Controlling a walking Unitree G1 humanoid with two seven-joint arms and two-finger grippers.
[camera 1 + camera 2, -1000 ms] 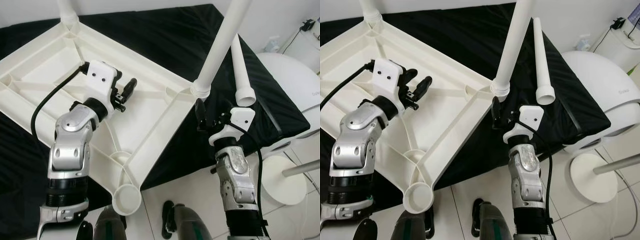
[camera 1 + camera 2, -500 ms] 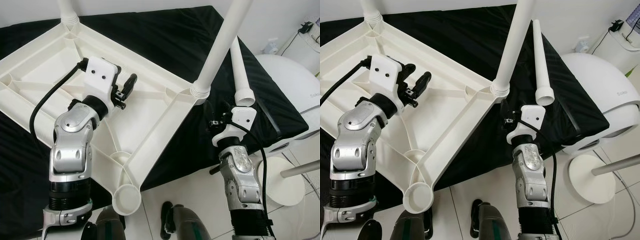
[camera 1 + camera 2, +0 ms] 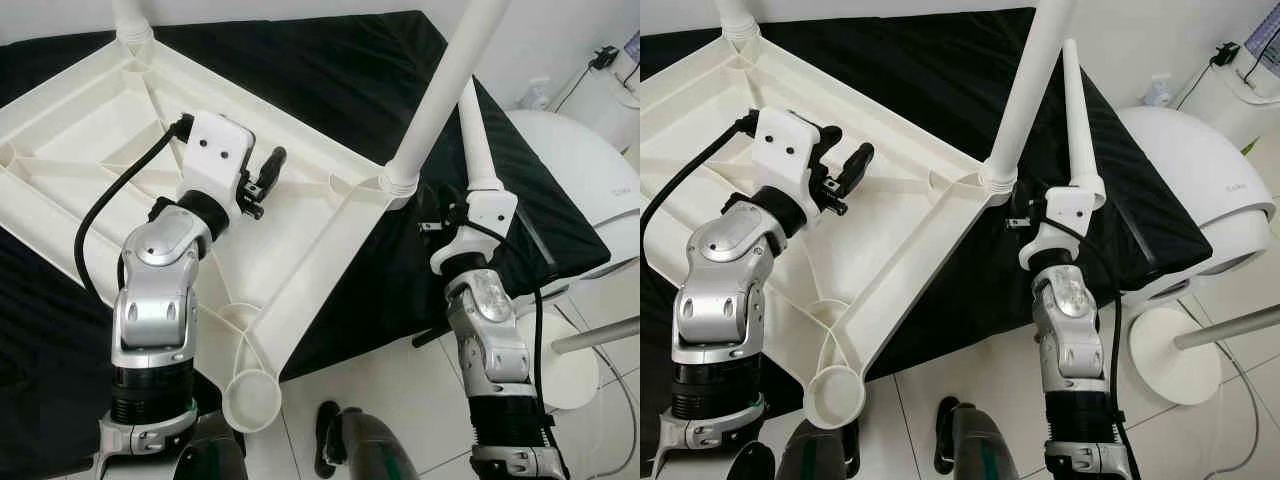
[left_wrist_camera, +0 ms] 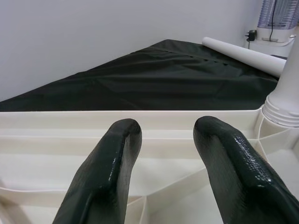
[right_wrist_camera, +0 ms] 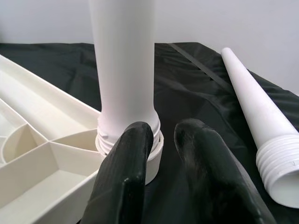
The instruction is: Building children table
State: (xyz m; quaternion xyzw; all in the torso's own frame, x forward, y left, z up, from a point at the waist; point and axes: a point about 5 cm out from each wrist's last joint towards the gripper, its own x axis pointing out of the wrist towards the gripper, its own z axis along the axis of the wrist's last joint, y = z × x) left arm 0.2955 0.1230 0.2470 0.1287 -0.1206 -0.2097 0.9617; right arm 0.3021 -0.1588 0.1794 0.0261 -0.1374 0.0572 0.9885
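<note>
Left fingers (image 4: 117, 177) apart over the tabletop (image 3: 80, 150); right fingers (image 5: 126, 177) near-together, empty, beside the screwed-in leg (image 5: 124, 70).

black cloth (image 3: 330, 70) covers the bed-like surface, white round chair (image 3: 590, 190) sits off at 3 o'clock on tile floor (image 3: 400, 390).

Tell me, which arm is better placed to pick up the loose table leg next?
Probably the right: its claw sits beside the loose leg on the black cloth, while the left claw hovers over the upturned tabletop.
</note>
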